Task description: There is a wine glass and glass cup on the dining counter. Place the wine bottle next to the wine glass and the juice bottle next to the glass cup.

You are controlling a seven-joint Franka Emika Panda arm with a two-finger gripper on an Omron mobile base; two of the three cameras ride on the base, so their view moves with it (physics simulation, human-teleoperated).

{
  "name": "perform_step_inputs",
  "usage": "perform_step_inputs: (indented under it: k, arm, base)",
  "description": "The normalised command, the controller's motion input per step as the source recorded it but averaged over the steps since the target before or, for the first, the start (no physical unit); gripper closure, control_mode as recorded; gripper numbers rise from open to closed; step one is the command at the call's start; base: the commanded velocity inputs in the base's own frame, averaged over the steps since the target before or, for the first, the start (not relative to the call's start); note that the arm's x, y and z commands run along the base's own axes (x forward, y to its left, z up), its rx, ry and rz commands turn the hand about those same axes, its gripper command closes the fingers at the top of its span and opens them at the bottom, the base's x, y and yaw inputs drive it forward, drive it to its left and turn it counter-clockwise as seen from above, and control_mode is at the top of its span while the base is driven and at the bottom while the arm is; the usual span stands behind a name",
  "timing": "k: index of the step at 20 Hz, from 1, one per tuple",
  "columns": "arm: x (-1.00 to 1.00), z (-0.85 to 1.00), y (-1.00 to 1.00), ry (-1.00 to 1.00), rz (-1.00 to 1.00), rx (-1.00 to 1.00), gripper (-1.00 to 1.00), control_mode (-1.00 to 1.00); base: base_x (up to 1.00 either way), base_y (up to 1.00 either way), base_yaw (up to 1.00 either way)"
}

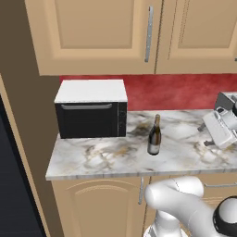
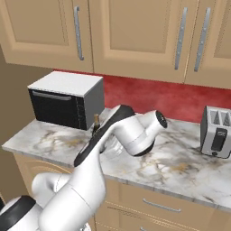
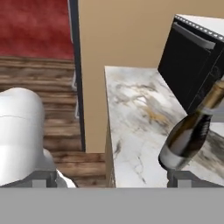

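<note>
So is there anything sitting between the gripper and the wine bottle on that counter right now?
Nothing visible does. The wine bottle stands alone on the marble counter, with the microwave off to its side. In the hand view the bottle sits beside the open gripper with only bare counter around it.

- The arm (image 2: 113, 140) is glossy white, built of thick rounded tube segments with smooth, seamless shells.
- A dark, near-black band (image 2: 97, 135) runs along one upper link in the right base view, narrow and curved like a joint cover.
- A round joint end (image 2: 160, 119) shows a small black disc set in a white cap.
- In the left base view a bulbous white elbow (image 1: 178, 196) meets a black ring-shaped joint (image 1: 227, 217) with a pale grey centre.
- At the lower left of the right base view, another black collar (image 2: 16, 212) circles the white link.
- No cables, screws or printed markings are visible on the shells.
</note>
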Motion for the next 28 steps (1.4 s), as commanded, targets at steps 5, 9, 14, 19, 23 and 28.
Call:
perform_step_inputs:
  k: [5, 9, 14, 19, 23, 28]
  arm:
    - [0.28, -0.21, 0.02, -0.01, -0.04, 0.13, -1.0, -1.0]
    - [0.36, -0.08, 0.0, -0.02, -0.04, 0.09, -1.0, -1.0]
    - [0.3, -0.01, 0.06, -0.01, -0.04, 0.0, -1.0, -1.0]
    - [0.27, 0.0, 0.14, 0.0, -0.02, 0.0, -1.0, -1.0]
    - [0.28, -0.03, 0.2, 0.0, -0.02, 0.0, -1.0, -1.0]
    - [0.31, -0.02, 0.16, 0.0, -0.01, 0.0, -1.0, -1.0]
  base:
    - [0.0, 0.0, 0.0]
    - [0.0, 0.0, 0.0]
    - [0.0, 0.0, 0.0]
    - [0.0, 0.0, 0.0]
    - [0.0, 0.0, 0.0]
    - [0.0, 0.0, 0.0]
